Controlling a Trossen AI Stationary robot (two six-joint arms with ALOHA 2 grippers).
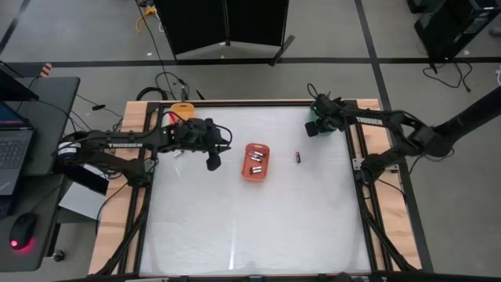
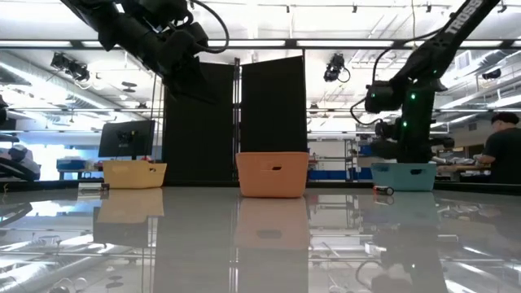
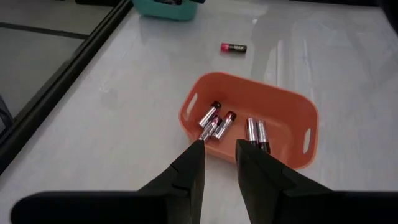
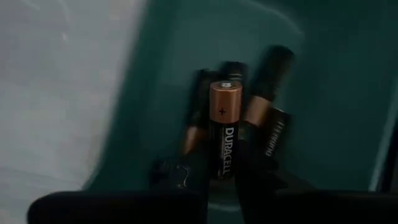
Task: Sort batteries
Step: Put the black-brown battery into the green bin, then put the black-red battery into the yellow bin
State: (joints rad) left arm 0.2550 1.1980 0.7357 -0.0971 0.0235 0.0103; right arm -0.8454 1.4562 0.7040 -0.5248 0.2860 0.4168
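Note:
A red-orange tray mid-table holds several batteries, silvery with dark ends. One loose battery lies on its side on the table to the tray's right. My left gripper hovers open just left of this tray with nothing between its fingers. At the far right, my right gripper reaches into a teal tray and is shut on a copper-topped black battery. Other batteries lie on the teal tray's floor. My right gripper pinches the battery's lower half between its two fingers. The battery lies along the fingers, and its copper plus end sticks out past the fingertips toward the tray floor. The fingers come steeply from above. Whether the battery touches those below, I cannot tell.
An orange tray stands at the table's far left corner, behind my left arm. A dark frame rail runs along the table's edges. The near half of the white table carries nothing.

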